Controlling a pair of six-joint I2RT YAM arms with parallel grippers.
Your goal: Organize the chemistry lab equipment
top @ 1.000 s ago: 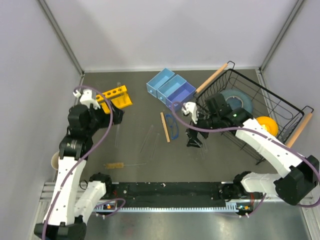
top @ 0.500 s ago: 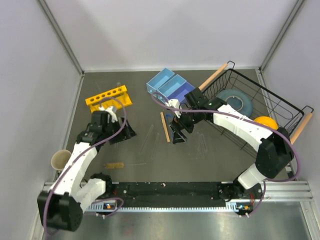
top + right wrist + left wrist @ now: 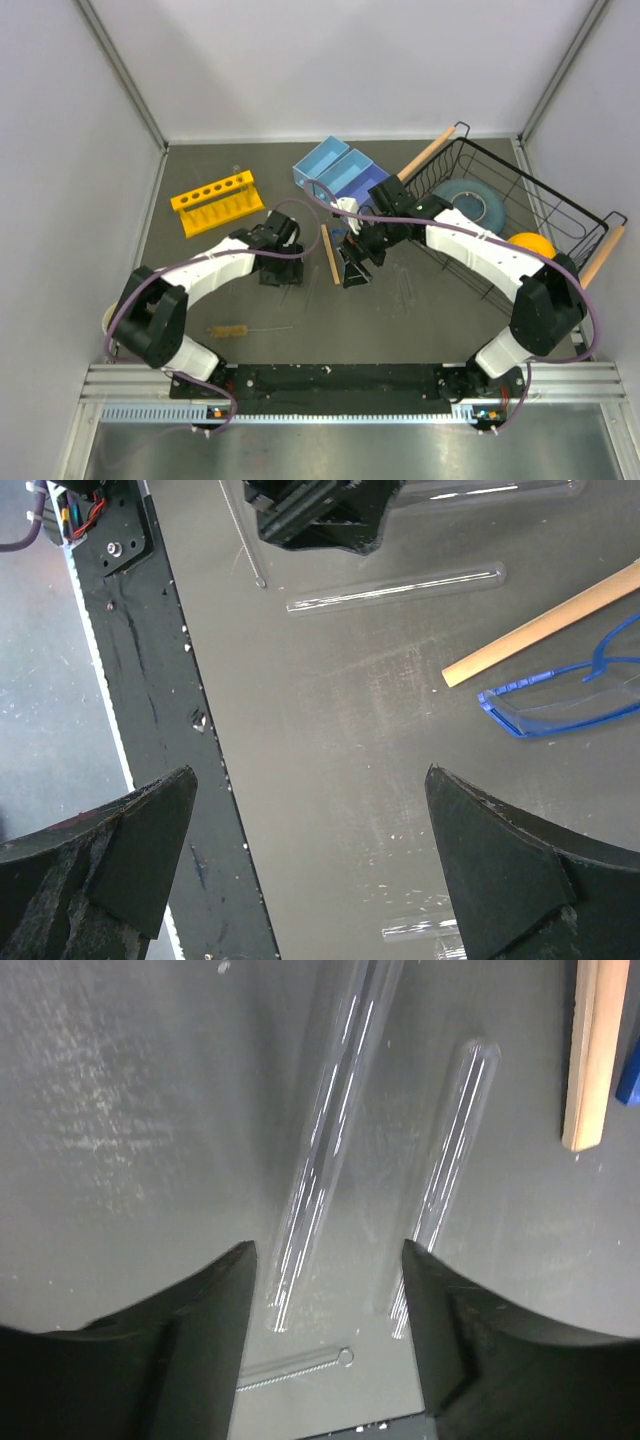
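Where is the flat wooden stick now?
The wooden stick lies centrally in the top view, between the left gripper and right gripper, beside the blue safety glasses.

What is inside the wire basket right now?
A grey-blue plate and a yellow bowl sit inside the basket. The right arm covers its near side, so anything there is hidden.

Just left of the stick (image 3: 329,254) lie two glass tubes (image 3: 452,1150), side by side; just right of it, the safety glasses (image 3: 560,705). Behind it sit two bins (image 3: 340,175), and farther left and behind, the rack (image 3: 215,203). The brush (image 3: 238,328) lies left and before it. Well right stands the basket (image 3: 570,230), with the plate (image 3: 475,200) and bowl (image 3: 530,243) inside. Right and before the stick lies what may be another tube (image 3: 415,930).
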